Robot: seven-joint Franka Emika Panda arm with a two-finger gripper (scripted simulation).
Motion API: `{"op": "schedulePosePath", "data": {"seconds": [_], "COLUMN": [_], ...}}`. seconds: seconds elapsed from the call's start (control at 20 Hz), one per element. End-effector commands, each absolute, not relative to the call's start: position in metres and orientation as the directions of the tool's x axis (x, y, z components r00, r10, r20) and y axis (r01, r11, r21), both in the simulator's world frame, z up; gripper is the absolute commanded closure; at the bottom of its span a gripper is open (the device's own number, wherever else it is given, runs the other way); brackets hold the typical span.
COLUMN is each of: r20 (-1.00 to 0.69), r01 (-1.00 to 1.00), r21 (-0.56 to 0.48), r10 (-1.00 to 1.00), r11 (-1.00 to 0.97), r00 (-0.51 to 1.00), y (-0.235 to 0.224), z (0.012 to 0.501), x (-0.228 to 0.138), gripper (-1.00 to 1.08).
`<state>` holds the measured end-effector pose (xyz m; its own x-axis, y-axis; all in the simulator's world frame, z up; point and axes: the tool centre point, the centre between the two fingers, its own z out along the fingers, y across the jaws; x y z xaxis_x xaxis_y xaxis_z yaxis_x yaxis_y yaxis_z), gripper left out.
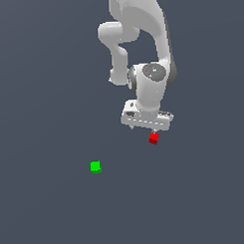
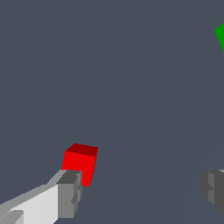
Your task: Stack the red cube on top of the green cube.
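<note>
The red cube (image 1: pixel 154 139) sits just under the white gripper (image 1: pixel 154 131) in the exterior view. In the wrist view the red cube (image 2: pixel 81 162) lies right by one grey fingertip (image 2: pixel 68 194), while the other fingertip (image 2: pixel 214 190) stands far off. The gripper (image 2: pixel 141 192) is open and grips nothing. The green cube (image 1: pixel 95 167) rests on the dark floor, toward the exterior view's left of the red cube and a little lower in that picture. Only a corner of the green cube (image 2: pixel 221 37) shows at the wrist view's edge.
A plain dark grey floor (image 1: pixel 43 97) surrounds both cubes. The white arm (image 1: pixel 141 33) comes down from the top of the exterior view above the red cube.
</note>
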<state>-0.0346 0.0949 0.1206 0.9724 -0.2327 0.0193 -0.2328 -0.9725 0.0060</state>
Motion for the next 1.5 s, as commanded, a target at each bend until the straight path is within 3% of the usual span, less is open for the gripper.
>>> {"op": "schedulePosePath", "data": {"seconds": [0.0,0.65,1.45], "r20": [0.015,0.001,0.000], "r01": [-0.273,-0.397,-0.406], "r21": [0.005,0.001,0.000], "r10": [-0.273,-0.397,-0.406], "r11": [-0.962,-0.918,-0.914], "r00": [0.962,0.918,0.914], "y": [0.110,0.161,0.165], "z": [0.109,0.072,0.058], "x": [-0.039,-0.047,-0.046], "gripper": [-0.92,-0.92,-0.92]}}
